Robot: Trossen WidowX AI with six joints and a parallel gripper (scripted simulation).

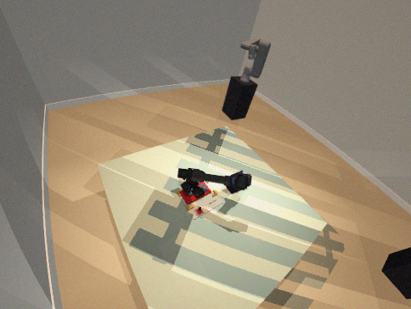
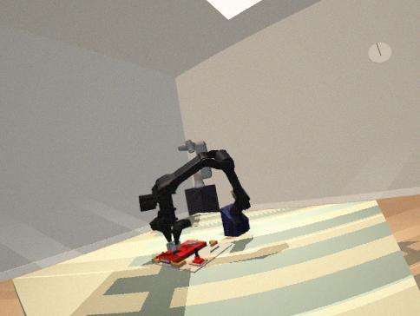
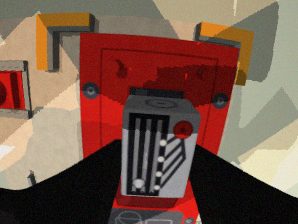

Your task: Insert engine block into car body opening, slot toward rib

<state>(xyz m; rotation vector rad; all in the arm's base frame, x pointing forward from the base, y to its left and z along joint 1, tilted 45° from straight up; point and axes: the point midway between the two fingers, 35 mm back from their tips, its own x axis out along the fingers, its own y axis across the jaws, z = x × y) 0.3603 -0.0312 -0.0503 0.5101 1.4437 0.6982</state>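
Note:
The red car body (image 1: 204, 196) (image 2: 187, 250) (image 3: 95, 117) lies flat between orange corner brackets. The grey engine block (image 2: 173, 246) (image 3: 159, 150) is between my fingers, upright, over the car body. In the wrist view its face shows dark slots on the left and a red disc on the right. A dark strip of the opening (image 3: 156, 93) shows just beyond the block; the block hides the rest. My gripper (image 2: 174, 244) (image 3: 156, 149) is shut on the engine block from both sides. How deep the block's lower end sits, and the rib, I cannot tell.
A pale board (image 1: 216, 204) (image 2: 219, 253) lies under the car body. Orange corner brackets (image 3: 65, 21) (image 3: 227, 36) stand at the body's far corners. A red part in a grey frame (image 3: 11, 90) is at left in the wrist view. A small red piece (image 1: 199, 210) (image 2: 198, 260) stands on the board.

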